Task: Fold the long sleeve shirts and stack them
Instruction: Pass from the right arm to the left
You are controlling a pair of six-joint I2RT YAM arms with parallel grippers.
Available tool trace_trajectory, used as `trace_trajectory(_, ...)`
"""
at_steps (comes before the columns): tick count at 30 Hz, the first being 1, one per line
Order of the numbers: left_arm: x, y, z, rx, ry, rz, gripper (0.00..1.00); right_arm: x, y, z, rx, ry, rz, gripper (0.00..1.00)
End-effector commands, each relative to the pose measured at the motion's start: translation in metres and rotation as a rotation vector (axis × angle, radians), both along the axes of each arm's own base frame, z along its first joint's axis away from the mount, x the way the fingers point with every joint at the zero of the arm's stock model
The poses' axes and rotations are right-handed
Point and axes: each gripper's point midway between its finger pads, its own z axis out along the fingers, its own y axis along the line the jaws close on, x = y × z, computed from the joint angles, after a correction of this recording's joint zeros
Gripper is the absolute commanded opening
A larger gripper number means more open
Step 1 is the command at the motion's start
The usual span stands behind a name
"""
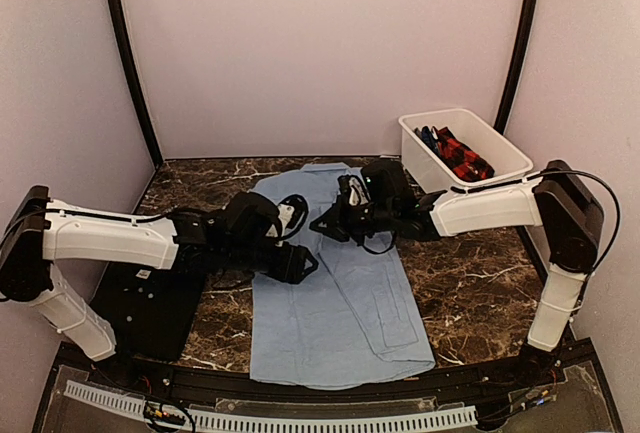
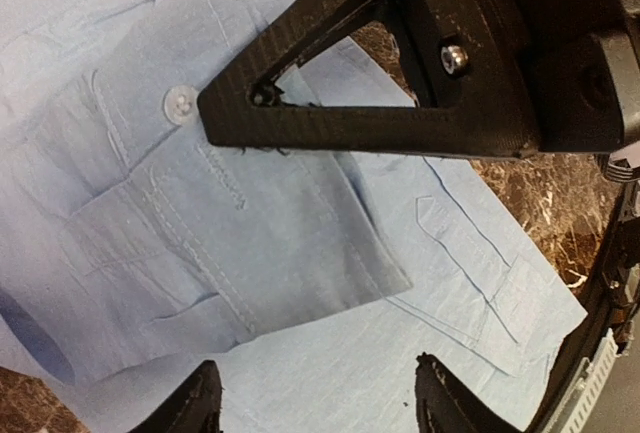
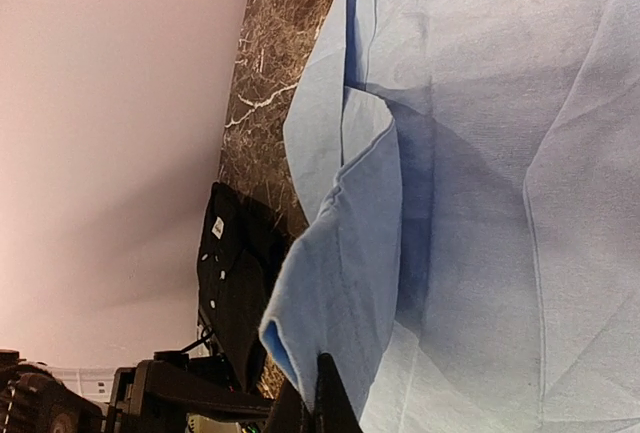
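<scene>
A light-blue long sleeve shirt (image 1: pixel 335 303) lies spread on the marble table, collar toward the back. In the left wrist view one sleeve (image 2: pixel 240 243) is folded across its front, next to the chest pocket (image 2: pixel 480 263). My left gripper (image 1: pixel 304 264) hovers over the shirt's left middle; its fingers stand open (image 2: pixel 320 405) with only flat cloth below them. My right gripper (image 1: pixel 326 223) is shut on a raised fold of the light-blue sleeve (image 3: pixel 340 283), pinched at its fingertips (image 3: pixel 322 398). Its black finger (image 2: pixel 380 83) crosses the left wrist view. A red-black checked shirt (image 1: pixel 462 156) lies in the bin.
A white bin (image 1: pixel 510 148) stands at the back right. A flat black piece (image 1: pixel 150 303) lies at the table's front left, under my left arm; the right wrist view shows small white dots on it (image 3: pixel 232 273). Walls close in the back and sides.
</scene>
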Motion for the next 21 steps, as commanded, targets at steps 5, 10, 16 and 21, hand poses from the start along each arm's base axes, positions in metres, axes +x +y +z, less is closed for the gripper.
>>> trace_trajectory(5, 0.026, 0.021, 0.010, 0.184, -0.259, 0.112, 0.67, -0.006, 0.005, 0.033, 0.137, 0.012, 0.006, 0.00)
trace_trajectory(10, 0.029, 0.008, 0.013, 0.211, -0.324, 0.095, 0.72, -0.007, 0.003, 0.035, 0.168, 0.033, -0.004, 0.00)
trace_trajectory(16, 0.029, -0.006, 0.008, 0.213, -0.358, 0.069, 0.75, -0.009, 0.002, 0.035, 0.190, 0.047, -0.014, 0.00)
trace_trajectory(21, 0.033, -0.012, 0.011, 0.279, -0.426, 0.092, 0.78, -0.010, 0.000, 0.036, 0.191, 0.047, -0.015, 0.00)
